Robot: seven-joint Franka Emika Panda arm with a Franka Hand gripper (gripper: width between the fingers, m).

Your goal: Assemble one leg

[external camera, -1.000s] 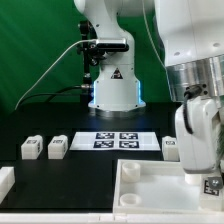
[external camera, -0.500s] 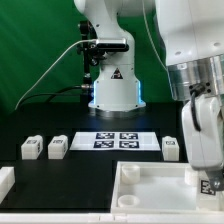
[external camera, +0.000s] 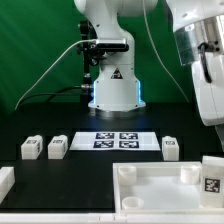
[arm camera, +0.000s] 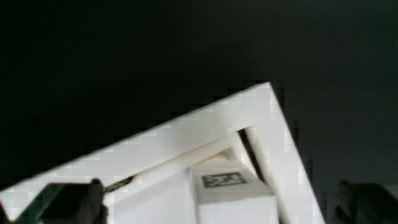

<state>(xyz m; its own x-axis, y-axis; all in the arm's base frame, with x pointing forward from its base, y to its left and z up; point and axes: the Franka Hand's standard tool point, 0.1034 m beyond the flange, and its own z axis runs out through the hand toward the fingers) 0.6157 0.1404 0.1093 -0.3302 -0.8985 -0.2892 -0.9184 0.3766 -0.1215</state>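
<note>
A leg (external camera: 211,175), a small white block with a square tag, stands at the near right corner of the large white tray (external camera: 150,186). It also shows in the wrist view (arm camera: 222,182), set in the tray's corner (arm camera: 249,110). My gripper (arm camera: 222,202) is open well above it, its dark fingertips (arm camera: 75,200) wide apart on either side and touching nothing. In the exterior view the arm (external camera: 206,70) and the gripper's white body show, high at the right. Three more legs (external camera: 31,148) (external camera: 57,147) (external camera: 171,147) lie on the black table.
The marker board (external camera: 118,140) lies flat between the loose legs, in front of the robot base (external camera: 113,85). Another white piece (external camera: 5,182) sits at the exterior view's near left edge.
The gripper was down around the leg at the tray's corner. It has let go and risen up and to the right, only its fingertips out of the exterior view. The leg stays standing in the tray.
</note>
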